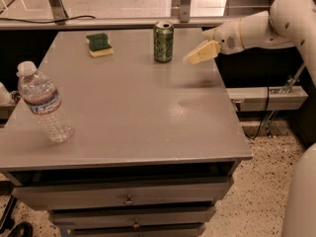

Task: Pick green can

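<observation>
The green can (163, 42) stands upright near the far edge of the grey table (128, 102), green with pale markings and a silver top. My gripper (197, 54) hangs above the table's far right part, just to the right of the can and a little apart from it. Its pale fingers point left toward the can. The white arm (261, 28) reaches in from the right.
A clear water bottle (44, 105) stands at the near left of the table. A green-and-yellow sponge (98, 44) lies at the far left. Drawers (128, 199) are below the tabletop. A shelf and cables are to the right, over speckled floor.
</observation>
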Motion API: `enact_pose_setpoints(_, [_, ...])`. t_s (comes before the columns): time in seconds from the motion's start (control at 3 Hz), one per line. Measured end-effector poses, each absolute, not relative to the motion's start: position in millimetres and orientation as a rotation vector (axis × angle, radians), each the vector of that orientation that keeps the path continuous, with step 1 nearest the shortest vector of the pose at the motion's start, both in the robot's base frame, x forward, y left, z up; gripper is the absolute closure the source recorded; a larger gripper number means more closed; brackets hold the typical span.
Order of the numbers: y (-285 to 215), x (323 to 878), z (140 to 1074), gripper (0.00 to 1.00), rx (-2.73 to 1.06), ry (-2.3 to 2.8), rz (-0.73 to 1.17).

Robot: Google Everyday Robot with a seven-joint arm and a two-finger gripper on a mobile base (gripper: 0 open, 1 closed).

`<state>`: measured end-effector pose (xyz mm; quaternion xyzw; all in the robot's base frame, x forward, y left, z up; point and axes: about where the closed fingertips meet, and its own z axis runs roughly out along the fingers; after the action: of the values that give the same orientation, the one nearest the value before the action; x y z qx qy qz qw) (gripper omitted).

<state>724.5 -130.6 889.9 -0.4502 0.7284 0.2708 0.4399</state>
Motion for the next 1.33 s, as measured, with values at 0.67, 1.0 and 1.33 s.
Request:
enact_pose_setpoints(0.67, [-69.4,750.2,891.8,0.00,-1.102,1.567,0.878])
enact_pose_setpoints(1.0, [-54.5,766.9,887.3,0.00,-1.128,1.491,0.873])
enact_pose_setpoints(1.33, [-45.9,779.1,888.6,0.16,-1.138,1.441,0.862])
